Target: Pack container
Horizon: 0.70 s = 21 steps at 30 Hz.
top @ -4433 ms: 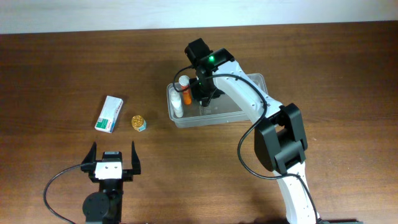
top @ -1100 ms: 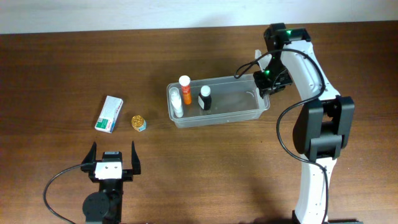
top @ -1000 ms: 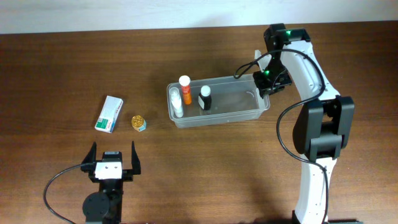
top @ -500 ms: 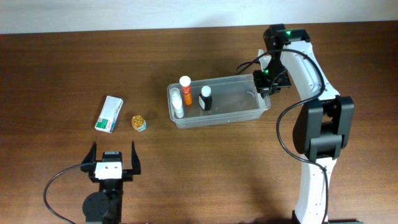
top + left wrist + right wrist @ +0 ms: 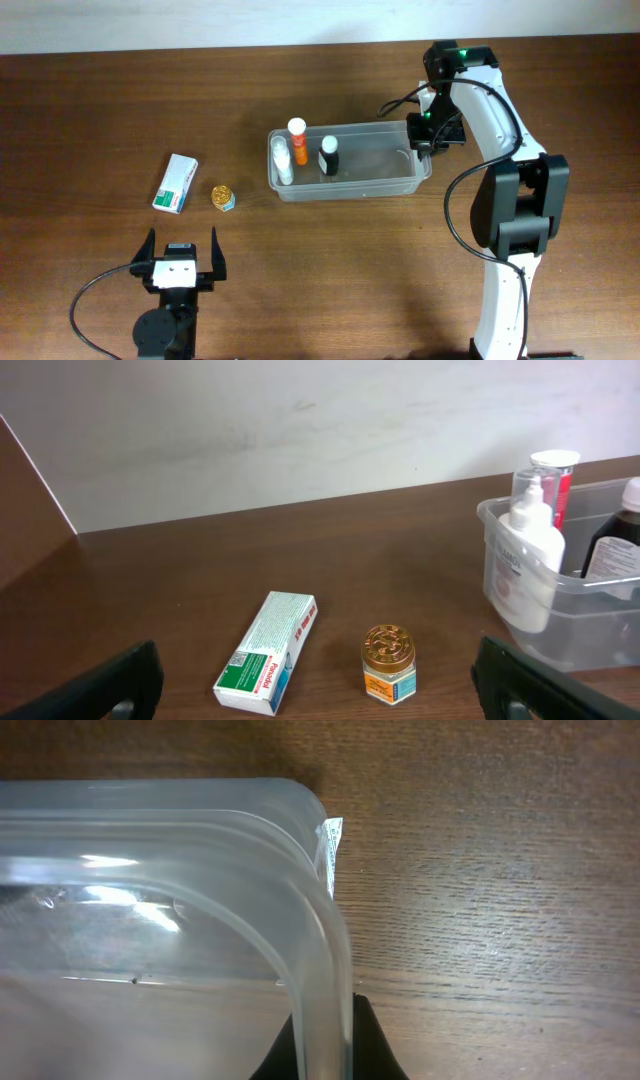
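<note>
- Waiting nearest the bases, the left gripper (image 5: pixel 182 240) has its jaws spread as wide as they go and holds nothing.
- Just beyond it lie 2 loose items, a white-and-green box (image 5: pixel 176 184) and a gold-lidded jar (image 5: pixel 222 197). They sit near each other but apart, and both are well left of the container. The left arm is the nearer arm to both.
- Farther on stands the container (image 5: pixel 352 192), its long axis running left to right. 3 bottles stand upright at its left end: the white bottle (image 5: pixel 284 160), the orange bottle (image 5: pixel 298 140) and the dark bottle (image 5: pixel 328 156).
- At the container's right short end, the right gripper (image 5: pixel 424 140) is closed on the rim (image 5: pixel 318 935); the wrist view shows the clear wall pinched between its 2 fingers. The tub therefore extends leftward from the tool, so any drag would probably act along the long axis.
- Earlier, this gripper hung over the bottles at the left end. It has since crossed to the right end and clamped the rim, and the container has shifted slightly.
</note>
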Each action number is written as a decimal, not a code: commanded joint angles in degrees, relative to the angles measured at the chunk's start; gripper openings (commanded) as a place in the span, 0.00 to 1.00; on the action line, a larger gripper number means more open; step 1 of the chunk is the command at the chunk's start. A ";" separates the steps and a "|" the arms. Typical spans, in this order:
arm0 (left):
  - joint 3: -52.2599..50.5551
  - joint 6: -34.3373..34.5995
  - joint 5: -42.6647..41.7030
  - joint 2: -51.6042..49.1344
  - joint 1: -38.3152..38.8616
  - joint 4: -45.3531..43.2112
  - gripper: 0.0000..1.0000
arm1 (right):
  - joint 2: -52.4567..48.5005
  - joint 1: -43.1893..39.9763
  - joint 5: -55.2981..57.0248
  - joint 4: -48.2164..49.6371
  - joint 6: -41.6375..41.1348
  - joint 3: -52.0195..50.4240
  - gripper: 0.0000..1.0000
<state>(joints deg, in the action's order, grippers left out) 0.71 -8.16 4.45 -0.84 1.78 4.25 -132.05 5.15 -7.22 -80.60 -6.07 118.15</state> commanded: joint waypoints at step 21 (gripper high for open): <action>-0.20 -0.96 -0.63 0.48 -0.35 0.11 0.99 | 0.42 0.39 2.12 2.03 -1.40 -0.52 0.05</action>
<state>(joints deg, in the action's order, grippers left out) 0.71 -8.16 4.45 -0.84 1.78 4.27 -132.05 5.37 -7.18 -79.07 -7.88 118.15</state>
